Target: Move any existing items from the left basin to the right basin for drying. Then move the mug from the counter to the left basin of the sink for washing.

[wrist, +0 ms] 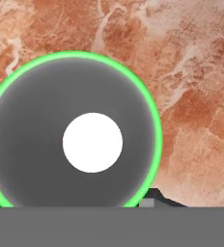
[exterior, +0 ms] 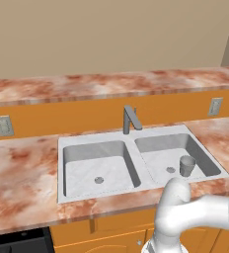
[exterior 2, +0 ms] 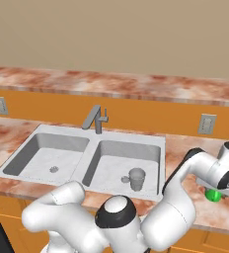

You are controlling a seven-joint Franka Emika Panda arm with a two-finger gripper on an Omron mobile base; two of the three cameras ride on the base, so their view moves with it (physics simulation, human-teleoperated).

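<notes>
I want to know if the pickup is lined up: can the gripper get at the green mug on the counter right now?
Probably yes. The hand view looks straight down into the green mug standing upright on the counter, with nothing between them; whether the gripper is open is unclear.

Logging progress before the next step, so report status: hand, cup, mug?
Hand directly above green mug on counter, looking down its mouth; grip state unclear. Grey cup upright in right basin. Left basin empty, path clear.
</notes>
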